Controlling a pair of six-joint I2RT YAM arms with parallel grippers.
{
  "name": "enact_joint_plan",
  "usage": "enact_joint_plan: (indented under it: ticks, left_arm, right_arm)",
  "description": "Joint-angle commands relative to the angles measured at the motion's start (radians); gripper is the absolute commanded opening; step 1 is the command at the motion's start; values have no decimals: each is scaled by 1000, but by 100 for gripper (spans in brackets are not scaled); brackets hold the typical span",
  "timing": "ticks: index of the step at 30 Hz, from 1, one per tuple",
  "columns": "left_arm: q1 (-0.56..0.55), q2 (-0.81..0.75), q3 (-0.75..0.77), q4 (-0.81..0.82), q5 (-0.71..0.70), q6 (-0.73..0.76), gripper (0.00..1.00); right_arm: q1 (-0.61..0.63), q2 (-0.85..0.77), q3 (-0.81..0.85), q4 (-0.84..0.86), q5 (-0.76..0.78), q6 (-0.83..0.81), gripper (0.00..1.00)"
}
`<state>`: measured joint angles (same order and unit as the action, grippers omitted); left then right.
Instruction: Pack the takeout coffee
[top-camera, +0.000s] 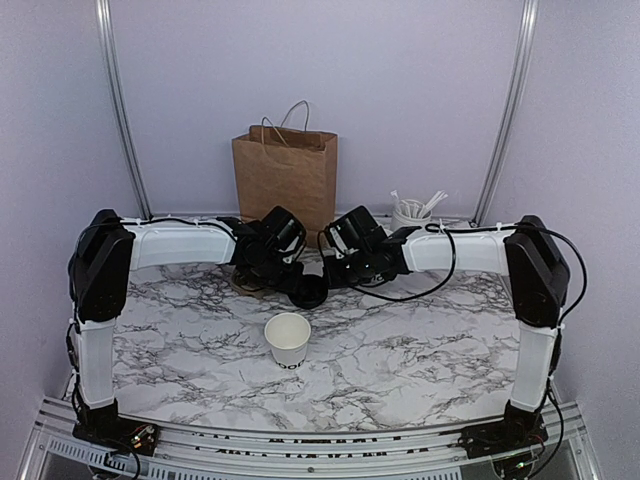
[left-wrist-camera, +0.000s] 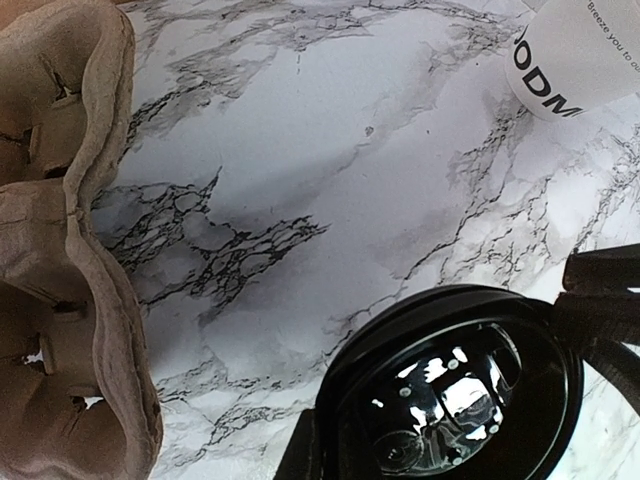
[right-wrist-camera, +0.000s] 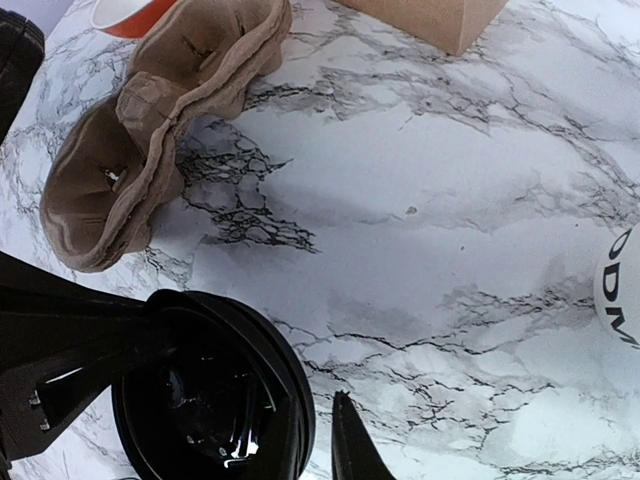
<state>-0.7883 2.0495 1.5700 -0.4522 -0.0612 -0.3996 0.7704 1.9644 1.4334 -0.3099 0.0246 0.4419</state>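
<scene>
the left tool (top-camera: 293, 280) pinches the black lid (left-wrist-camera: 450, 390) just behind the open white cup (top-camera: 288, 338); whether the right tool (top-camera: 332, 275) grips it too, we cannot tell. next, we judge, the lid goes level onto the cup.

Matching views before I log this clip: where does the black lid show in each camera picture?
Top external: black lid at centre, just behind the white cup.
Left wrist: black lid lower right, cut by the bottom edge.
Right wrist: black lid lower left.
Shared landmark: the white cup, top right in left wrist, at the right edge in right wrist.
</scene>
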Motion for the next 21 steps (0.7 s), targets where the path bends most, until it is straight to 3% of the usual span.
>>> enact_joint_plan:
  ticks: [1, 9, 14, 21]
  left_arm:
    - [-6, 24, 34, -3, 0, 5, 0]
    - [-8, 28, 40, 0, -3, -2, 0]
    - [-8, 38, 48, 5, -3, -5, 0]
    - [-8, 46, 56, 7, -9, -10, 20]
  right_arm:
    - [-5, 30, 15, 3, -15, 10, 10]
    - [-5, 39, 9, -3, -11, 9, 0]
    - [-4, 44, 7, -16, 15, 2, 0]
    - [-6, 41, 9, -17, 51, 4, 0]
